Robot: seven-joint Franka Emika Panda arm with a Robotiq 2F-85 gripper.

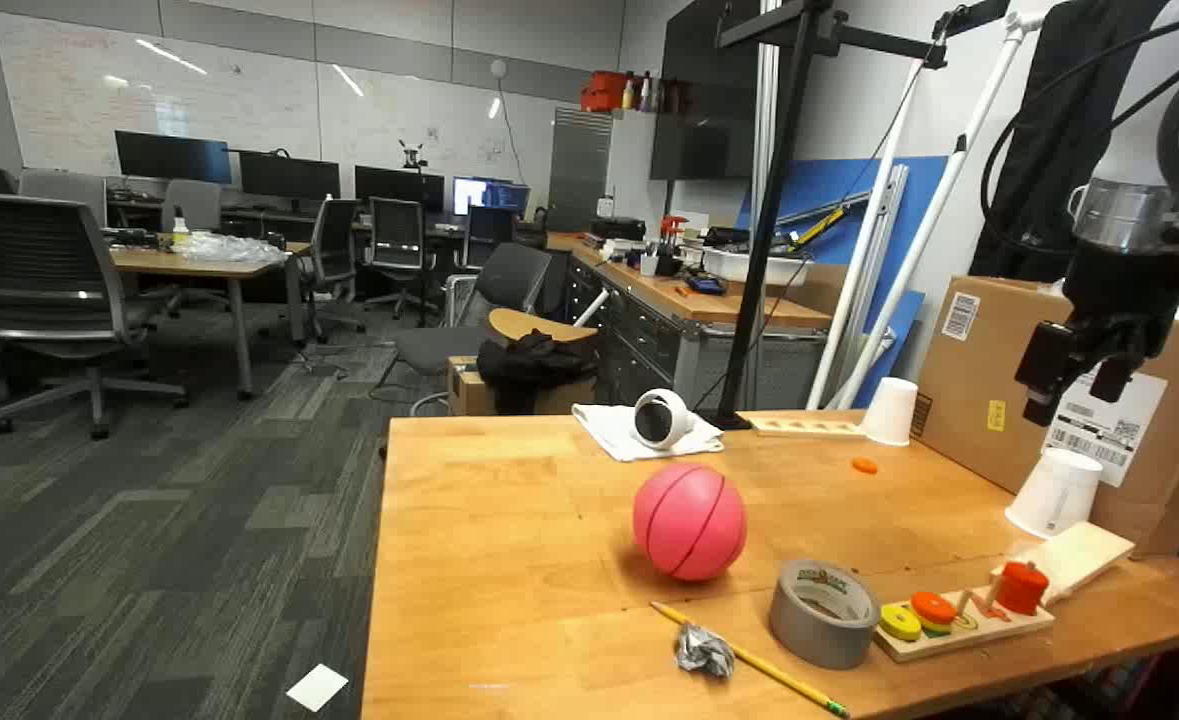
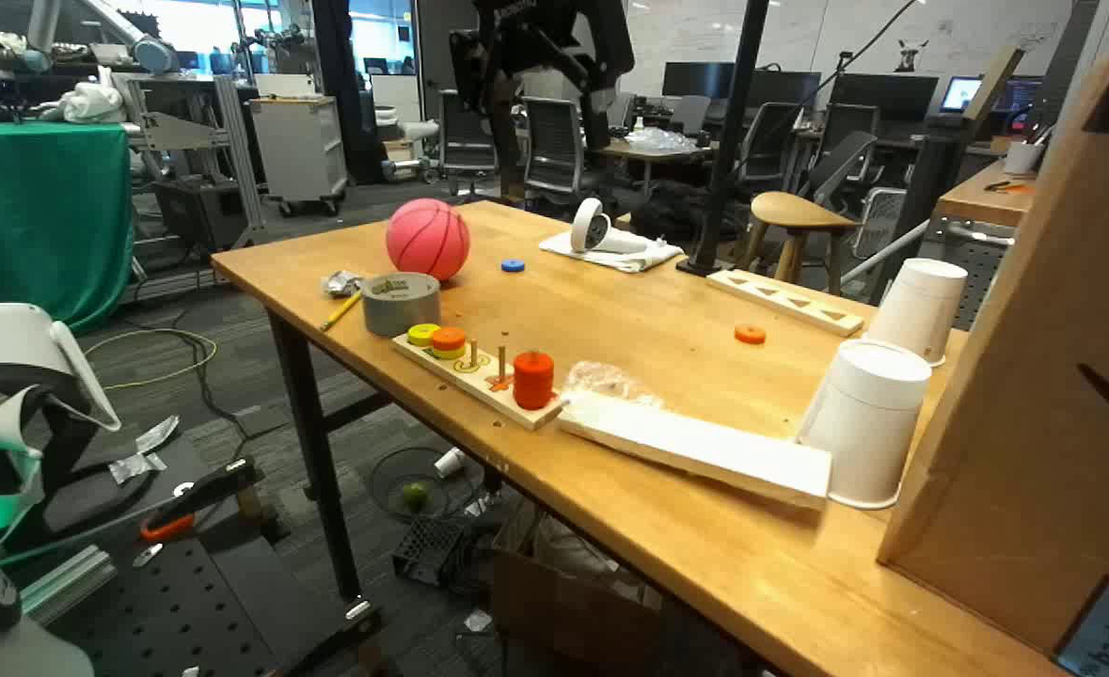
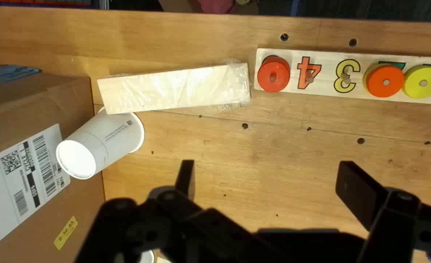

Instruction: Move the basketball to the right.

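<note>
The basketball point(image 1: 690, 521) is a pinkish-red ball with dark seams, resting on the wooden table point(image 1: 489, 570). It also shows in an exterior view point(image 2: 428, 240), near the far end of the table, behind the grey tape roll. The basketball is out of the wrist view. My gripper point(image 1: 1074, 395) hangs above the table near the cardboard box, well apart from the ball. It shows dark against the background in an exterior view point(image 2: 554, 160). In the wrist view the two fingers point(image 3: 266, 175) are wide apart with only bare table seen between them.
The grey tape roll point(image 1: 824, 614), a pencil point(image 1: 789, 678) and crumpled foil point(image 1: 704, 650) lie near the ball. A number peg board point(image 2: 479, 381), a wrapped wooden block point(image 3: 178, 89), white cups point(image 2: 864, 423) and a cardboard box point(image 2: 1034, 395) stand along the table. A white device point(image 1: 661, 418) sits on a cloth.
</note>
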